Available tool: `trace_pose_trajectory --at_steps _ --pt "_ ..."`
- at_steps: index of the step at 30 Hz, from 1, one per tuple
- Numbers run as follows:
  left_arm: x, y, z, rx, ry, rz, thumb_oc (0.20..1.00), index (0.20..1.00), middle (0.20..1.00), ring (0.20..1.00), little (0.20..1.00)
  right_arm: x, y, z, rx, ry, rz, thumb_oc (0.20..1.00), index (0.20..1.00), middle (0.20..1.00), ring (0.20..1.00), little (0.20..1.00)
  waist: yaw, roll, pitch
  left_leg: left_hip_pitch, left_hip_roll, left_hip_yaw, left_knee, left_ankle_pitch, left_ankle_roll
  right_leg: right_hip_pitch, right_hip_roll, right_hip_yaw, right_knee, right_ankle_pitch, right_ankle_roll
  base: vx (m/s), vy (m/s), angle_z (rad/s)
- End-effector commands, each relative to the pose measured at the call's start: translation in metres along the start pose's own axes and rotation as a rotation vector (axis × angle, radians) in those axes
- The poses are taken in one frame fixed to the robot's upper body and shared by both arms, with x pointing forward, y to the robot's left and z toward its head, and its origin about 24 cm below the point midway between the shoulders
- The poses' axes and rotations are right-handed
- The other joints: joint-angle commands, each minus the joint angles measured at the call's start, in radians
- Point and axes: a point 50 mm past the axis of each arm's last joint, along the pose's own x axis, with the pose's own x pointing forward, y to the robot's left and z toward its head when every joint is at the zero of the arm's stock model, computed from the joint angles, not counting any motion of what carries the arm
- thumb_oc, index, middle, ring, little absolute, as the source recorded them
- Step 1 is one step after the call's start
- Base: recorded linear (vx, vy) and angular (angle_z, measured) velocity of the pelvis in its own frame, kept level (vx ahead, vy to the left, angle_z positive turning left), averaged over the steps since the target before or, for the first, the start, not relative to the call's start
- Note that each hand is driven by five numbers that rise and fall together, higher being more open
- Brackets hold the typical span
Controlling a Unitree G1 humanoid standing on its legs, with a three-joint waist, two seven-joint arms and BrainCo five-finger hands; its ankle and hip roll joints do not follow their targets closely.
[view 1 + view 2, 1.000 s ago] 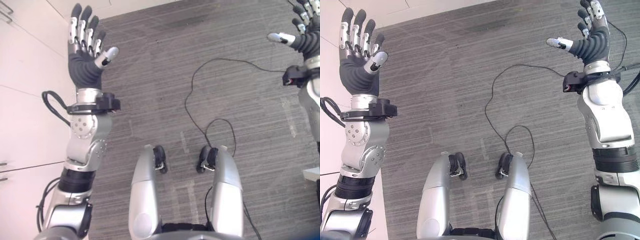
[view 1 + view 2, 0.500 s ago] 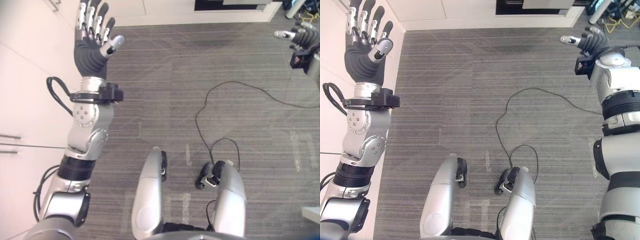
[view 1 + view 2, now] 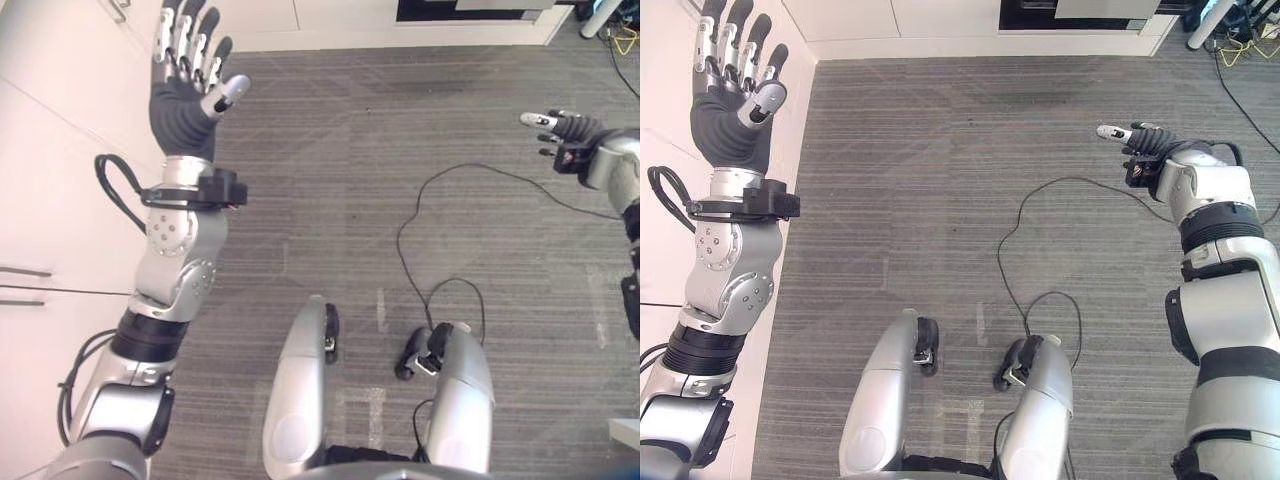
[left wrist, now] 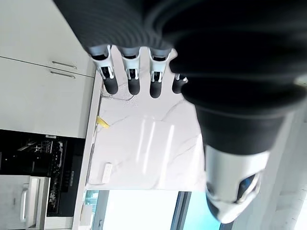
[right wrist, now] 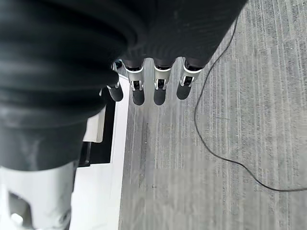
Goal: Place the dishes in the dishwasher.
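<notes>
Open black dishwasher point(image 4: 43, 158) with racks inside sits among white cabinet fronts point(image 4: 43, 96), beside a white marble-veined counter point(image 4: 148, 153), seen past the left hand's fingertips point(image 4: 132, 86); dishes cannot be made out. Left hand point(image 3: 185, 95) raised beside white cabinet doors point(image 3: 60, 200), fingers straight and spread, holding nothing; right hand point(image 3: 1145, 140) held out over the grey striped carpet floor point(image 3: 940, 200), fingers loosely extended, holding nothing.

Two robot hands: the left hand point(image 3: 186, 92), raised beside the white cabinets point(image 3: 50, 180), and the right hand point(image 3: 1140, 140), held over the grey carpet point(image 3: 330, 190). One dishwasher point(image 4: 41, 177), standing open with dark racks below the single white marbled countertop point(image 4: 144, 148). Two cabinet handles point(image 4: 61, 70) lie below that countertop.
</notes>
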Motion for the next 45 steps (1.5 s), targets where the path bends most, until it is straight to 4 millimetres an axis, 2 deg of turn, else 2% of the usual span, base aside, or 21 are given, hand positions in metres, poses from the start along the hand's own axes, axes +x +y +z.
trace_pose_trajectory --at_steps 1,4,7,18,19,29,36,40,41,43,45 --pt "-0.012 0.000 0.010 -0.005 -0.103 0.015 1.000 1.000 1.000 1.000 1.000 0.002 0.001 -0.019 -0.002 -0.016 0.010 1.000 1.000 1.000 1.000 1.000 0.024 0.017 -0.080 0.075 0.083 -0.018 -0.125 -0.021 -0.057 -0.012 -0.011 0.079 -0.012 -0.038 0.044 0.05 0.003 -0.09" --pt "-0.015 0.003 0.010 -0.006 -0.097 0.023 1.000 1.000 1.000 1.000 1.000 0.003 0.008 -0.045 -0.002 0.009 0.035 1.000 1.000 1.000 1.000 1.000 0.019 0.004 -0.095 0.080 0.086 -0.020 -0.116 -0.027 -0.055 -0.007 -0.011 0.077 -0.006 -0.039 0.042 0.06 -0.036 -0.06" --pt "-0.014 -0.001 0.006 -0.010 -0.088 0.025 1.000 1.000 1.000 1.000 1.000 0.007 0.017 -0.060 0.018 0.035 0.038 1.000 1.000 1.000 1.000 1.000 0.017 0.001 -0.102 0.069 0.087 -0.020 -0.093 -0.037 -0.047 -0.021 -0.005 0.083 0.012 -0.043 0.042 0.00 0.000 0.00" --pt "-0.015 -0.006 0.002 0.003 -0.111 0.039 1.000 1.000 1.000 1.000 1.000 0.008 0.022 -0.077 0.053 0.055 0.065 1.000 1.000 1.000 1.000 1.000 0.011 -0.005 -0.126 0.055 0.077 -0.015 -0.099 -0.035 -0.040 -0.034 0.013 0.085 -0.005 -0.028 0.043 -0.03 0.004 -0.01" --pt "-0.016 -0.005 0.003 0.007 -0.122 0.037 1.000 1.000 1.000 1.000 1.000 0.007 0.019 -0.085 0.064 0.063 0.064 1.000 1.000 1.000 1.000 1.000 0.011 -0.011 -0.133 0.056 0.075 -0.014 -0.106 -0.034 -0.039 -0.034 0.011 0.082 -0.013 -0.022 0.046 0.00 0.000 0.00" --pt "-0.014 -0.005 0.000 0.024 -0.112 0.044 1.000 1.000 1.000 1.000 1.000 0.005 0.023 -0.116 0.102 0.122 0.089 1.000 1.000 1.000 1.000 1.000 0.006 -0.031 -0.163 0.067 0.066 -0.013 -0.104 -0.044 -0.038 -0.020 0.027 0.082 -0.025 -0.013 0.048 0.01 0.001 0.00" --pt "-0.012 -0.004 -0.001 0.039 -0.115 0.055 1.000 1.000 1.000 1.000 1.000 0.003 0.035 -0.129 0.165 0.120 0.140 1.000 1.000 1.000 1.000 1.000 0.005 -0.042 -0.178 0.085 0.061 -0.010 -0.131 -0.038 -0.035 -0.002 0.034 0.076 -0.051 -0.001 0.054 0.01 0.002 0.00" --pt "-0.016 -0.002 0.001 0.049 -0.124 0.055 1.000 1.000 1.000 1.000 1.000 -0.003 0.044 -0.147 0.204 0.133 0.184 1.000 1.000 1.000 1.000 1.000 0.002 -0.051 -0.186 0.131 0.062 -0.002 -0.219 -0.005 -0.032 0.037 0.035 0.063 -0.110 0.027 0.062 0.02 -0.033 -0.01" --pt "-0.021 0.000 0.005 0.054 -0.157 0.051 1.000 1.000 1.000 1.000 1.000 -0.013 0.061 -0.170 0.313 0.122 0.227 1.000 1.000 1.000 1.000 1.000 -0.008 -0.054 -0.192 0.214 0.065 0.025 -0.374 0.058 -0.038 0.107 0.045 0.042 -0.216 0.068 0.081 0.00 -0.033 0.03" --pt "-0.023 0.000 0.007 0.061 -0.167 0.045 1.000 1.000 1.000 1.000 1.000 -0.018 0.068 -0.175 0.326 0.100 0.243 1.000 1.000 1.000 1.000 1.000 -0.012 -0.057 -0.197 0.257 0.068 0.041 -0.440 0.089 -0.041 0.149 0.050 0.028 -0.270 0.086 0.088 -0.03 -0.025 -0.05" --pt "-0.025 0.000 0.011 0.074 -0.187 0.051 1.000 1.000 1.000 1.000 1.000 -0.025 0.073 -0.170 0.362 0.040 0.267 1.000 1.000 1.000 1.000 1.000 -0.021 -0.058 -0.204 0.306 0.067 0.066 -0.535 0.146 -0.041 0.199 0.061 0.000 -0.360 0.126 0.086 -0.06 0.003 -0.15"
